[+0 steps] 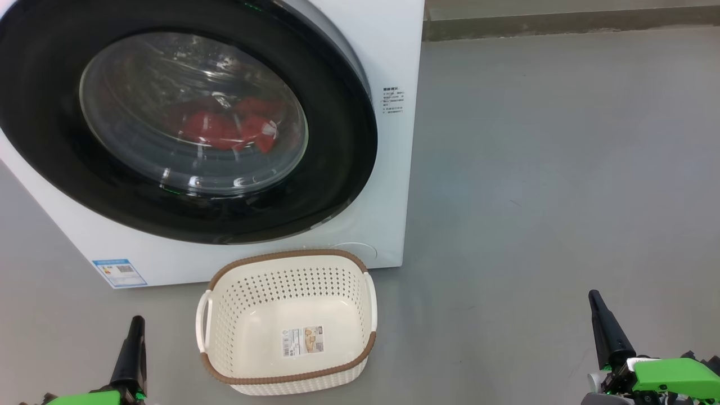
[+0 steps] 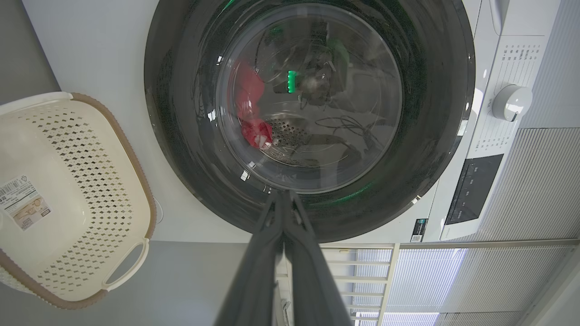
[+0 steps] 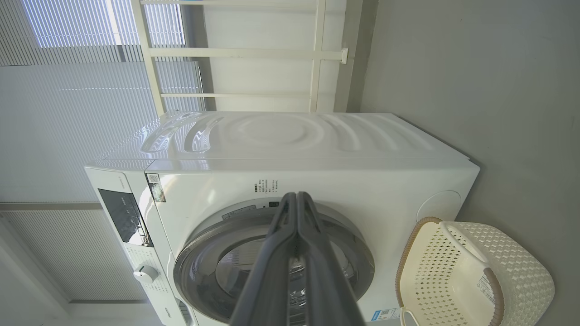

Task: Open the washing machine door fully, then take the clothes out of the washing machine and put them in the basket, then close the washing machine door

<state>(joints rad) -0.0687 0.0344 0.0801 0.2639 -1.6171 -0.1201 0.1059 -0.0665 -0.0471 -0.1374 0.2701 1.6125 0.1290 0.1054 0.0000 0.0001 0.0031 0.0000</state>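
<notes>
The white washing machine (image 1: 388, 56) stands ahead with its round black-rimmed door (image 1: 332, 169) shut against its front. Through the glass I see the red clothes (image 1: 228, 128) lying in the drum, and also the clothes (image 2: 251, 115) in the left wrist view. The cream basket (image 1: 287, 281) with a brown rim sits empty on the floor just in front of the machine. My left gripper (image 1: 136, 322) is low at the left, shut with nothing in it, short of the basket. My right gripper (image 1: 594, 295) is low at the right, shut and holding nothing, well clear of the machine.
Grey floor (image 1: 551, 169) spreads to the right of the machine. The machine's control panel and white dial (image 2: 512, 102) sit above the door. A wall base (image 1: 562, 22) runs along the back, and ribbed blinds (image 3: 68, 90) hang behind the machine.
</notes>
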